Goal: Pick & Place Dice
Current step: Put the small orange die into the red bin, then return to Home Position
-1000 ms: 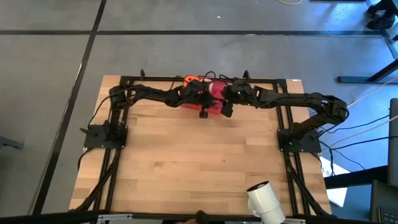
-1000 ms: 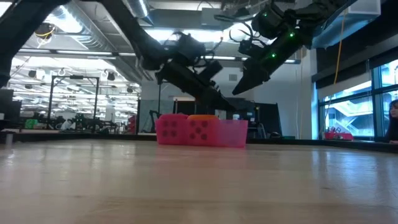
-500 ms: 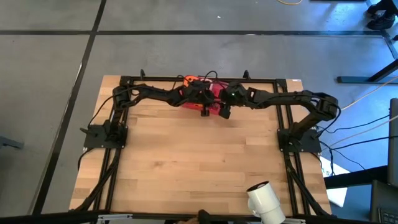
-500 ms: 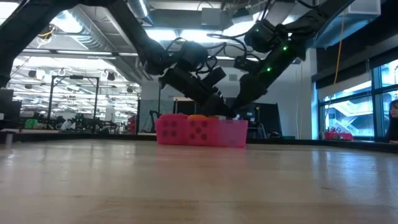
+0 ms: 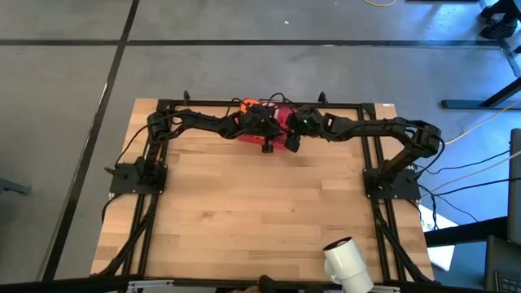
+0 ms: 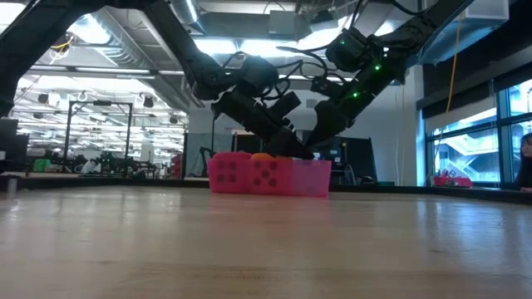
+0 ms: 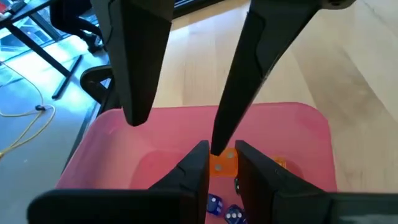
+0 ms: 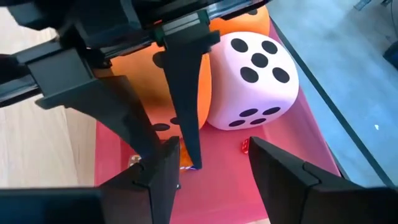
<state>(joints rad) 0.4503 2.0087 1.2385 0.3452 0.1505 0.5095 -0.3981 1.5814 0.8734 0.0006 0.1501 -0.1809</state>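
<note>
A flat pink-red tray point(image 5: 281, 118) sits at the middle of the table's far edge. In the right wrist view a pale pink die point(image 8: 249, 81) rests on the tray floor against an orange die point(image 8: 152, 78), with a second orange die point(image 8: 252, 25) behind them. My left gripper point(image 7: 222, 163) points down into the tray, shut on a tiny orange die point(image 7: 222, 167). My right gripper point(image 8: 214, 165) is open and hangs in the tray right beside it, its fingers point(image 7: 239, 93) either side of one left fingertip. My left gripper pinches the tiny orange die point(image 7: 222, 167) between its two fingertips point(image 7: 198, 163), coming slanting down from the table's left. The die fills the narrow gap between them, just above the tray floor. Whether the die rests on the floor I cannot tell.
Tiny blue dice point(image 7: 224, 208), another small orange one point(image 7: 278, 163) and a tiny red one point(image 8: 244, 146) lie on the tray floor. The big dice fill the tray's left part point(image 6: 249, 174). Bare wooden tabletop point(image 5: 260, 212) lies on the near side of the tray.
My right gripper has come down from well above the tray into it, ending close beside my left gripper. My left gripper has dipped a little lower into the tray. The dice and tray have stayed put.
</note>
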